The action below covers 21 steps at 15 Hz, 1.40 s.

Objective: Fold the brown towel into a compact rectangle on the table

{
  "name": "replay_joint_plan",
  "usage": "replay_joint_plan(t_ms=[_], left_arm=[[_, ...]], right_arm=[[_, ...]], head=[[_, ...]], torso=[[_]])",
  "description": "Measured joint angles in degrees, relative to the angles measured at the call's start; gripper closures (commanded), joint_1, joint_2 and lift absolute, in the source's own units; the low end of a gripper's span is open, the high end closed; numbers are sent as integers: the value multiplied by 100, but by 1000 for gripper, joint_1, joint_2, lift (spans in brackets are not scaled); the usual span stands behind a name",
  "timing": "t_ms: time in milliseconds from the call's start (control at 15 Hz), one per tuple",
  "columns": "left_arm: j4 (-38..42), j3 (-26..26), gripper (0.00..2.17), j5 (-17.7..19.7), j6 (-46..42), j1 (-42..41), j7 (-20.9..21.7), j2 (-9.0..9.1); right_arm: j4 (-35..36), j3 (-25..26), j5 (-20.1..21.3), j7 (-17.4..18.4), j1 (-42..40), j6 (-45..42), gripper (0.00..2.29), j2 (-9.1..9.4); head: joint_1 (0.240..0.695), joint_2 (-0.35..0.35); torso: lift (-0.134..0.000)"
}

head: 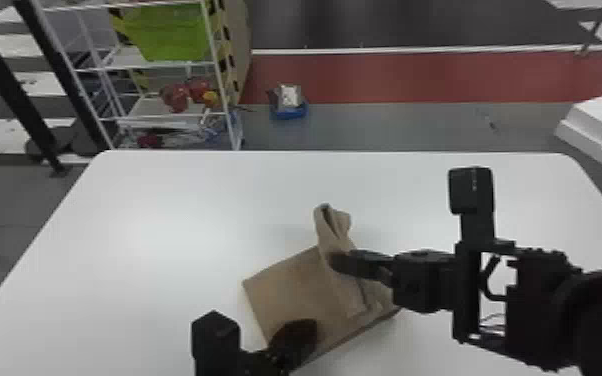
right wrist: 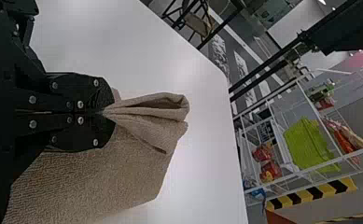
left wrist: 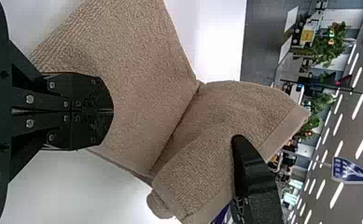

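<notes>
**One fold at risk**

Head view: the brown towel (head: 285, 287) was seen part-folded on the table (head: 165, 210). Left wrist view: dragging was risked by the left gripper (left wrist: 113, 111), clenched over it. Right wrist view: the bunched towel was pinched by the right gripper (right wrist: 106, 112), so skewing was threatened.

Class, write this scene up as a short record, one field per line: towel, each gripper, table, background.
Towel: brown, partly folded, one pinched part standing up
Right gripper: shut on the towel's raised part
Left gripper: shut, at the towel's near part
Table: white, under the towel
Background: green bin on a white rack
</notes>
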State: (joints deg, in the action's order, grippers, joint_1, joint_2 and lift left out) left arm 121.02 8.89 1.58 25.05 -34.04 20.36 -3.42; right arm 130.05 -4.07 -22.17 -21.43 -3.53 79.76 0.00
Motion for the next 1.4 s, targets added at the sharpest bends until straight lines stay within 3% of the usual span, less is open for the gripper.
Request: replay_joint_plan(t_ms=[533, 1400], left_arm=[[-23, -8, 1750, 7, -122, -76, 12, -15], [-65, 77, 1750, -1, -237, -126, 3, -15]], right_arm=[[-529, -350, 24, -1, 44, -587, 1200, 0], [-740, -893, 39, 49, 41, -558, 1190, 0]], head=[[695, 122], [695, 173]], torso=[[-123], [-123]])
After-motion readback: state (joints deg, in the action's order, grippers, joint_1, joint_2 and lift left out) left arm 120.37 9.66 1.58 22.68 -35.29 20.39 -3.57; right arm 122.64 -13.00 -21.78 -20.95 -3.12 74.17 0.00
